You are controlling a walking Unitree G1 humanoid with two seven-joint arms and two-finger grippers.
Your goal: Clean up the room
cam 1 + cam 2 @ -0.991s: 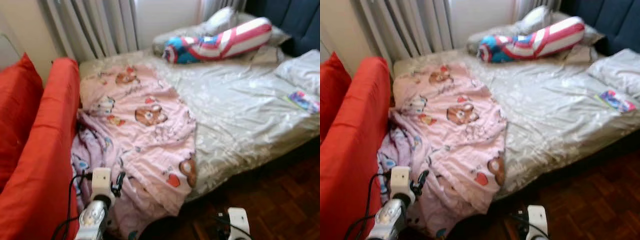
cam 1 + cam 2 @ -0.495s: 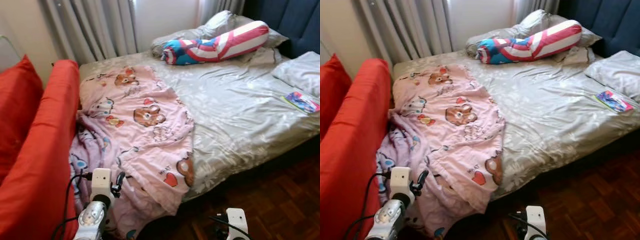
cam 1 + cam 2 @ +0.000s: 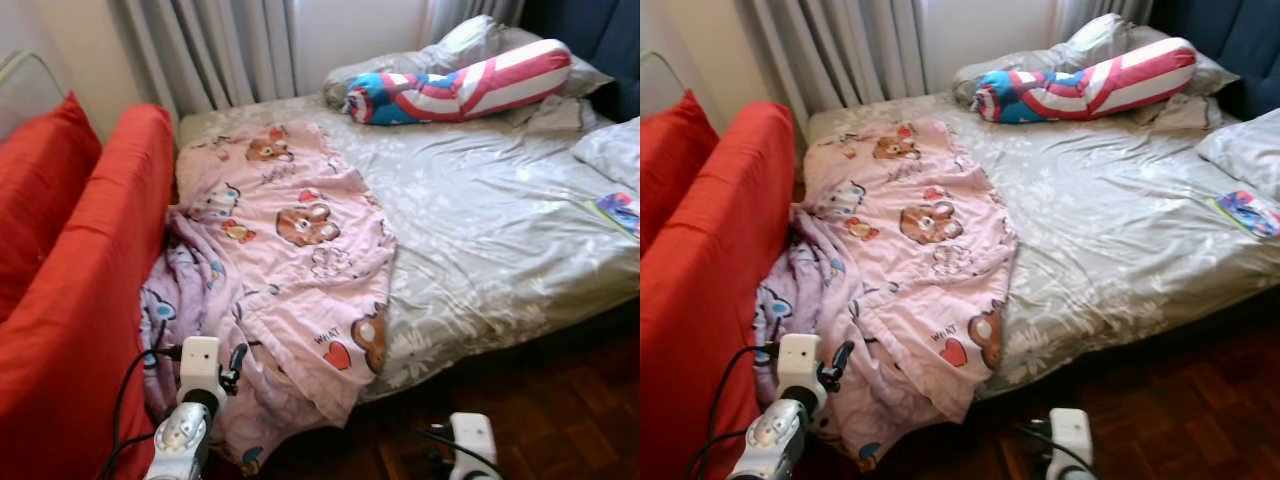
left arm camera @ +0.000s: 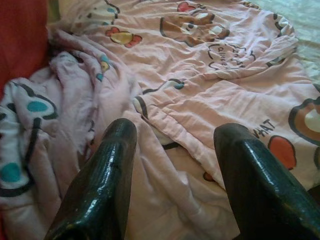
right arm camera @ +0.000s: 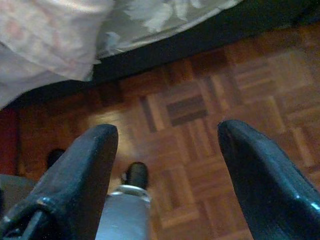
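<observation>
Presently, a bed [image 3: 520,250] with a grey patterned sheet is seen ahead, and no container can be made out on or beside it. A pink cartoon-print blanket [image 3: 290,260] is spread over the bed's left part, bunched against the red sofa [image 3: 90,300] and hanging over the bed's near edge toward the floor. At the far end, a striped red, white and blue bolster [image 3: 460,90] is laid across grey pillows [image 3: 470,45]. A small colourful booklet [image 3: 1248,213] lies flat near the bed's right edge, well apart from the blanket. Grey curtains [image 3: 220,50] hang behind.

The left gripper [image 4: 172,150] is held with fingers spread wide, empty, just above the blanket's crumpled folds near the sofa. The right gripper [image 5: 167,150] is likewise parted and empty, held high over the wooden parquet floor [image 5: 240,75] beside the bed's dark base.
</observation>
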